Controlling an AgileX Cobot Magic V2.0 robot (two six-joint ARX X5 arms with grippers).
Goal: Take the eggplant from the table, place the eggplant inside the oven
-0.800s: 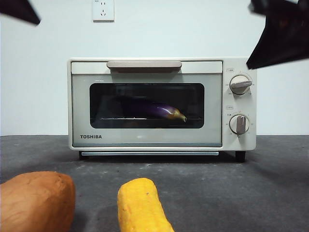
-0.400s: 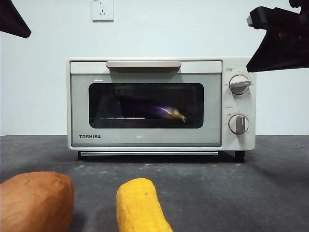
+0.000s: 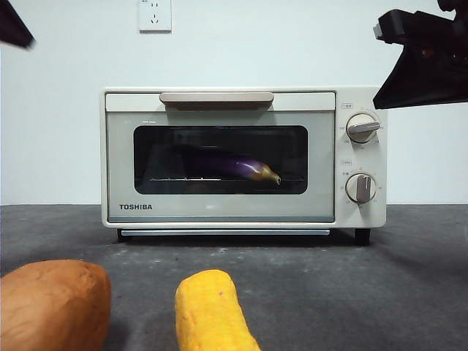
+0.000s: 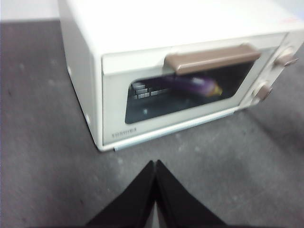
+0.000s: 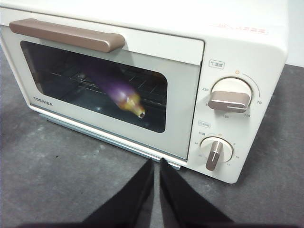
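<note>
The purple eggplant (image 3: 232, 166) lies on the rack inside the cream Toshiba oven (image 3: 219, 212), behind the closed glass door; its tan tip points toward the knobs. It shows through the window in the left wrist view as the eggplant (image 4: 194, 84) and in the right wrist view as the eggplant (image 5: 114, 88). My left gripper (image 4: 155, 164) is shut and empty, held above the table (image 3: 365, 285) in front of the oven's left end. My right gripper (image 5: 156, 162) is shut and empty, near the oven's knob side. In the front view one arm (image 3: 424, 58) shows at the top right.
An orange-brown sweet potato (image 3: 51, 303) and a yellow corn cob (image 3: 210, 311) lie on the near table. The oven has a beige bar handle (image 3: 216, 98) and two knobs (image 3: 363, 127). A wall socket (image 3: 155, 14) sits above the oven.
The dark arm tip at the top left has drawn further out of the picture. The arm at the top right has shifted slightly. The eggplant and oven door stay as they were.
</note>
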